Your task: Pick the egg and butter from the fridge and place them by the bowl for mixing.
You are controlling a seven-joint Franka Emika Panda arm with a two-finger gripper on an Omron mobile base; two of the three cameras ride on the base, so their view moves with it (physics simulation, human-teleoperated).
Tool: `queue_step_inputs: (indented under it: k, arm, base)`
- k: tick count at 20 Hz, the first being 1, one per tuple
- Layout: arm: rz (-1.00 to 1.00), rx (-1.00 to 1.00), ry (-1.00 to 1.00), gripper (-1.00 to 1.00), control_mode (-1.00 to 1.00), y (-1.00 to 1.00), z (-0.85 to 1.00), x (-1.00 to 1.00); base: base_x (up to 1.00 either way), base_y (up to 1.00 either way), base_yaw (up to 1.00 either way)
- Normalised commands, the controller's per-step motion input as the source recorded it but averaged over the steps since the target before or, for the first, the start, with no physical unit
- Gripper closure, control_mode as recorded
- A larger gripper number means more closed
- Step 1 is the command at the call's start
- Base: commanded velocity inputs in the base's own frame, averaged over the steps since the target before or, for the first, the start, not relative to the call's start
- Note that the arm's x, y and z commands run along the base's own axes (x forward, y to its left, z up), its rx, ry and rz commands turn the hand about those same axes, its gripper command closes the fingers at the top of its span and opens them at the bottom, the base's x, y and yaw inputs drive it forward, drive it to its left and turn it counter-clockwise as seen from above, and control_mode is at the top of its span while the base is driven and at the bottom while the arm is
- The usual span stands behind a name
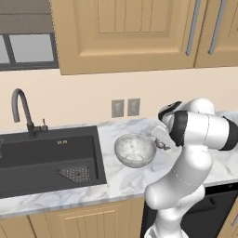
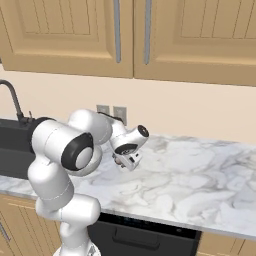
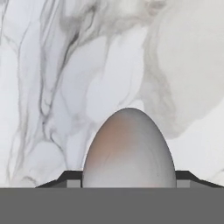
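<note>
Marble table (image 1: 125,186) under wood cabinets, sink at left. I have egg (image 3: 129,151) clamped in end effector (image 3: 129,181), long axis pointing out along fingers, white marble beneath. Bowl (image 1: 135,149) just left of end effector; set-down spot beside it.

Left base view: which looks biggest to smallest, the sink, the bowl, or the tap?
1. Sink, by far the largest.
2. Bowl.
3. Tap, tall but thin; it sits farther back, so its rank against the bowl is unsure.
</note>
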Motion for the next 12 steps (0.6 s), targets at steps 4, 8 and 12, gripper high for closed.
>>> queue_step_inputs:
  k: [4, 8, 12]
  arm:
    - [-0.01, 0.01, 0.01, 1.0, -1.0, 0.31, -0.29, 0.0]
    - [-0.01, 0.0, 0.02, -1.0, -1.0, 0.33, -0.27, 0.0]
    - [0.0, 0.0, 0.01, -1.0, -1.0, 0.26, -0.23, -0.09]
  base:
    - [0.0, 0.0, 0.0]
    - [0.0, 0.0, 0.0]
    - [0.0, 0.0, 0.0]
